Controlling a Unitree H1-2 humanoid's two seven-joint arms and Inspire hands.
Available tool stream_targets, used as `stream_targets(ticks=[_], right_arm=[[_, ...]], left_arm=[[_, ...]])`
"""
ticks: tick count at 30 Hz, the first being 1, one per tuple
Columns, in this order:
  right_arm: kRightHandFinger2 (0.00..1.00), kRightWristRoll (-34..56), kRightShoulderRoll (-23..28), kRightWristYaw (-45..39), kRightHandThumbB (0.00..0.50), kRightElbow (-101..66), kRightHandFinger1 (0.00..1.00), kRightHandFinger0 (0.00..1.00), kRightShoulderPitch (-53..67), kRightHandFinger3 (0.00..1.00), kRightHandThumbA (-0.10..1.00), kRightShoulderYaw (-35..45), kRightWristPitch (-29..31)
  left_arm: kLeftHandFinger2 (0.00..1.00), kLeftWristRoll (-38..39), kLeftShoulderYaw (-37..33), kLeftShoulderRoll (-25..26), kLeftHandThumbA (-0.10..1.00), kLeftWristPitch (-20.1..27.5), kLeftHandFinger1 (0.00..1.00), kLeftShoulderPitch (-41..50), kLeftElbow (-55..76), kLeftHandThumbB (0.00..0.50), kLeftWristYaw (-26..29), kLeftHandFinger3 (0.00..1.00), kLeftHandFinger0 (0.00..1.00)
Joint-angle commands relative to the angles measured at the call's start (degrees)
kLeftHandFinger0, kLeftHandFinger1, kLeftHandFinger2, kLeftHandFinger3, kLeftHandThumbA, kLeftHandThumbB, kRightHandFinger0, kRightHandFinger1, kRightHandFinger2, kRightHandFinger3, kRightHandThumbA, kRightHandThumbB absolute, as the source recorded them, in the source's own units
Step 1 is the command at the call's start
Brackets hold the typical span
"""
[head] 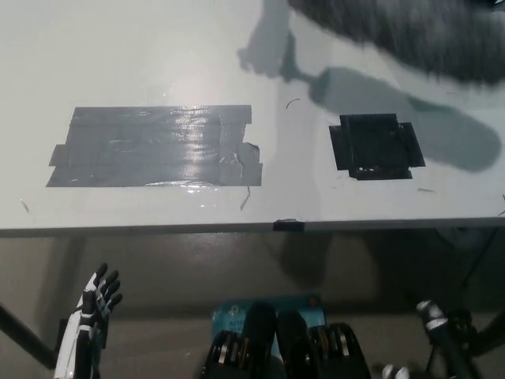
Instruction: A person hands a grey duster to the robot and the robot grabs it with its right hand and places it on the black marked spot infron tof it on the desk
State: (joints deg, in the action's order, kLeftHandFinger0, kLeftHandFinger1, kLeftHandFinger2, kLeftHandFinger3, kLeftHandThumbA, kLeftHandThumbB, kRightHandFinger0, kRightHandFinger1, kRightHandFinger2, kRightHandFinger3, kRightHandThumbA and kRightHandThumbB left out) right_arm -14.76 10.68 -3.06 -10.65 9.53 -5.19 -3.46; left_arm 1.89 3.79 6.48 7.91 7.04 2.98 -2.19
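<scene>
Left hand [99, 296] hangs open at lower left; right hand can't be judged; duster [410, 35] upper right above black mark [375, 146]

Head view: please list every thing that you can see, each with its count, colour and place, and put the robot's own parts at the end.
desk: one, white, fills the upper part of the picture.
grey tape patch: one, grey and shiny, on the desk at left of middle.
black spot: one, black tape, on the desk at right, bare.
duster: one, grey and fluffy, at the top right edge above the desk, blurred; its shadow falls on the desk beside the black spot.
floor: dark, below the desk edge.
left robot hand: one, white, lower left, below the desk, holding nothing, fingers apart.
right arm: one, black, bottom right; its hand is only partly visible.
</scene>
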Motion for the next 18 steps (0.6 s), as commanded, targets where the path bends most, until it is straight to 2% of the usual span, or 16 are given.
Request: stream_targets(ticks=[1, 4, 7, 9, 10, 14, 15, 16, 17, 18], right_arm=[[1.00, 6.7, -2.4, 3.0, 0.350, -6.4, 1.00, 1.00, 0.2, 1.00, 1.00, 5.2, 3.5], [1.00, 6.5, -2.9, 3.4, 0.342, -12.6, 1.00, 1.00, 0.4, 1.00, 1.00, 7.2, 4.8], [1.00, 6.4, -1.7, 2.0, 0.430, -21.9, 1.00, 1.00, -1.3, 1.00, 1.00, 9.1, 0.8], [1.00, 5.5, -0.1, 0.9, 0.450, -26.1, 1.00, 1.00, -2.8, 1.00, 1.00, 10.0, -0.9], [1.00, 2.1, 1.2, 0.2, 0.475, -29.6, 1.00, 1.00, -4.4, 1.00, 1.00, 10.6, -2.8], [1.00, -6.1, 4.6, -2.0, 0.457, -36.5, 1.00, 1.00, -11.7, 1.00, 1.00, 11.8, -5.6], [1.00, -7.3, 5.7, -3.7, 0.483, -38.3, 1.00, 1.00, -14.4, 1.00, 1.00, 11.7, -8.8], [1.00, -7.9, 6.1, -4.5, 0.464, -39.0, 1.00, 1.00, -15.6, 1.00, 1.00, 11.6, -10.4], [1.00, -8.7, 7.0, -6.0, 0.489, -39.9, 1.00, 1.00, -18.2, 1.00, 1.00, 11.4, -13.3], [1.00, -10.6, 7.9, -8.0, 0.493, -40.1, 1.00, 1.00, -22.5, 1.00, 1.00, 10.5, -16.6]], left_arm=[[1.00, 0.6, -0.3, 0.7, 1.00, 1.9, 1.00, -1.2, 2.4, 0.068, -1.0, 1.00, 1.00], [1.00, 1.0, -0.2, 0.6, 1.00, 1.7, 1.00, -1.1, 2.9, 0.068, -1.0, 1.00, 1.00], [1.00, 1.0, -0.1, 0.8, 1.00, 2.2, 1.00, -1.1, 2.7, 0.061, -1.0, 1.00, 1.00], [1.00, 1.1, -0.1, 0.8, 1.00, 2.0, 1.00, -1.1, 2.7, 0.068, -1.0, 1.00, 1.00], [1.00, 1.0, -0.2, 0.7, 1.00, 2.0, 1.00, -1.1, 2.8, 0.075, -1.0, 1.00, 1.00], [1.00, 0.5, -0.2, 1.2, 1.00, 1.3, 1.00, -1.5, 3.3, 0.086, -1.0, 1.00, 1.00], [1.00, 0.6, -0.1, 1.3, 1.00, 1.0, 1.00, -1.6, 3.4, 0.093, -1.0, 1.00, 1.00], [1.00, 0.6, -0.1, 1.4, 1.00, 0.9, 1.00, -1.6, 3.4, 0.100, -1.0, 1.00, 1.00], [1.00, 0.6, 0.0, 1.4, 1.00, 0.7, 1.00, -1.6, 3.6, 0.101, -0.9, 1.00, 1.00], [1.00, 0.7, 0.0, 1.3, 1.00, 0.6, 1.00, -1.6, 3.7, 0.099, -0.8, 1.00, 1.00]])
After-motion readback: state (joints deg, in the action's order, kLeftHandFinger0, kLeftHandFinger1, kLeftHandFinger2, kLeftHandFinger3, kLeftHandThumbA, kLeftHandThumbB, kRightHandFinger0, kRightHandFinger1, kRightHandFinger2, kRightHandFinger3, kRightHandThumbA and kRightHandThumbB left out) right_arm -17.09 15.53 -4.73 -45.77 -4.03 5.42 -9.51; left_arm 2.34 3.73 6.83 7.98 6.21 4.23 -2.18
